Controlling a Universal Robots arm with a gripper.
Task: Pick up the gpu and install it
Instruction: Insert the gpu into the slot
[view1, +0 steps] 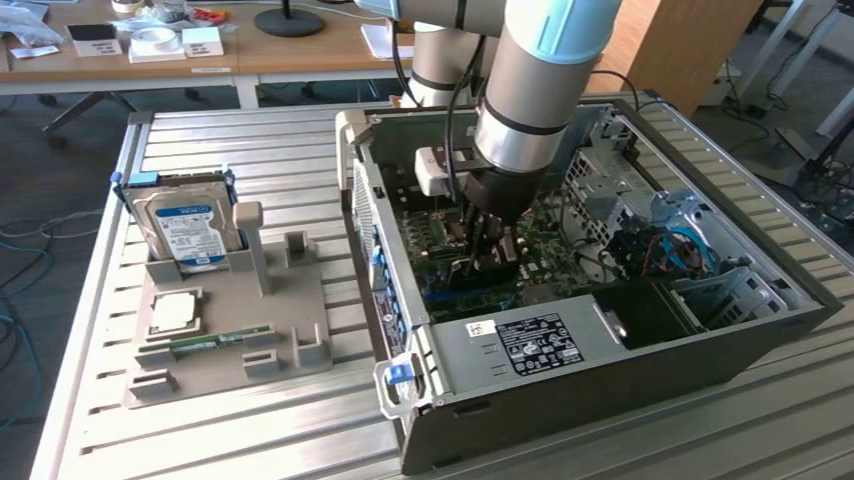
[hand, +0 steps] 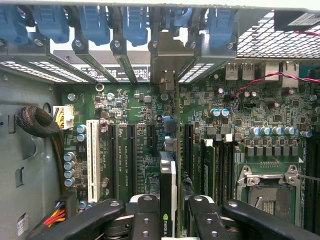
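1. The gpu is a thin card seen edge-on in the wrist view, standing upright over the motherboard with its metal bracket reaching to the rear slot openings of the case. A green logo shows on its near end, low in the frame's centre.
2. The gripper is clamped on the gpu: its black fingers sit tight against either flat side of the card, jaws partly closed around that slim strip.
3. In the exterior view the gripper is down inside the open computer case, at the frame's centre, with the grey and light-blue arm rising to the top edge.
4. Beside the card lie black expansion slots, a white slot toward the exterior-facing side, and RAM sticks with the CPU socket further over.
5. Blue slot latches line the case's rear edge.
6. On the slatted counter, at the exterior view's left, a grey fixture tray holds a blue-labelled hard drive standing upright, a CPU chip and a green RAM stick.
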